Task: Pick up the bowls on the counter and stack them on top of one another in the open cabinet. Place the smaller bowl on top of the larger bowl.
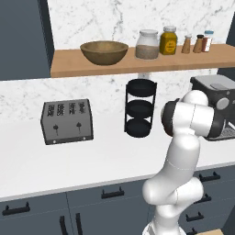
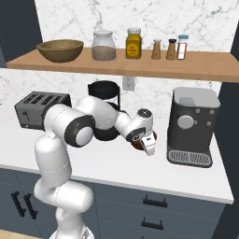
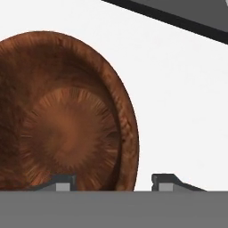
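End effector (image 3: 111,182) low over the table (image 2: 116,163), fingers spread apart w/ the near rim of the smaller bowl (image 3: 62,116) between them, nothing clamped. Bowl sits on the table just left of the coffee machine (image 2: 192,126), right of the black rack (image 1: 140,108). Larger bowl (image 1: 104,52) already on the open cabinet shelf (image 1: 137,65), left of the jars (image 1: 147,44). Toaster (image 1: 67,120) far left.

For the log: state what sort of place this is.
A rendered kitchen: a toaster and a coffee machine stand on a marble-look counter, and a wooden shelf holds a tan bowl and jars.
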{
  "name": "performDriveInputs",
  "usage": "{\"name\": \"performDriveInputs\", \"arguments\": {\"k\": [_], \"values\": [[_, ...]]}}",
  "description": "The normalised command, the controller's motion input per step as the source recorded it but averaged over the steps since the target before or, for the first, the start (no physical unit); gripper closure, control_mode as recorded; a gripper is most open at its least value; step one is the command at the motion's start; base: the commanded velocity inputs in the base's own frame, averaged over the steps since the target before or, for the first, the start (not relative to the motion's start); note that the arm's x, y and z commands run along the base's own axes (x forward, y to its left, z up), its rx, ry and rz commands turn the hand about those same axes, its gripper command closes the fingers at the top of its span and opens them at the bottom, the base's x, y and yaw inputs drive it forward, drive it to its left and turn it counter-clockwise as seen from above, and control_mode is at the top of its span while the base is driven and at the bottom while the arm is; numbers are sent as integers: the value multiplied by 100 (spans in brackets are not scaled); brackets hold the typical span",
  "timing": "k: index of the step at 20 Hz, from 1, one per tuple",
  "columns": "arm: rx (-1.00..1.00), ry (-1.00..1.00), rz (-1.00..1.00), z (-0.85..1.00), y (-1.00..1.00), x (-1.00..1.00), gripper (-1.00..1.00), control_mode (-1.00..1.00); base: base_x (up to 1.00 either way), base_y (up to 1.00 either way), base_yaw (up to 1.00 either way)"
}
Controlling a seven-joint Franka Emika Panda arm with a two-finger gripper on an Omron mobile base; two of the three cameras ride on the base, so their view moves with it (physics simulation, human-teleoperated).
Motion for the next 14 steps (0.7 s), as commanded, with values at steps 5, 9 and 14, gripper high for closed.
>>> {"name": "performDriveInputs", "arguments": {"k": [5,9,14], "values": [[0,0,0,0,0,0,100,-100,0,0,0],[0,-2,0,0,0,-14,100,-100,0,0,0],[0,-11,2,16,0,-81,100,-100,0,0,0]]}}
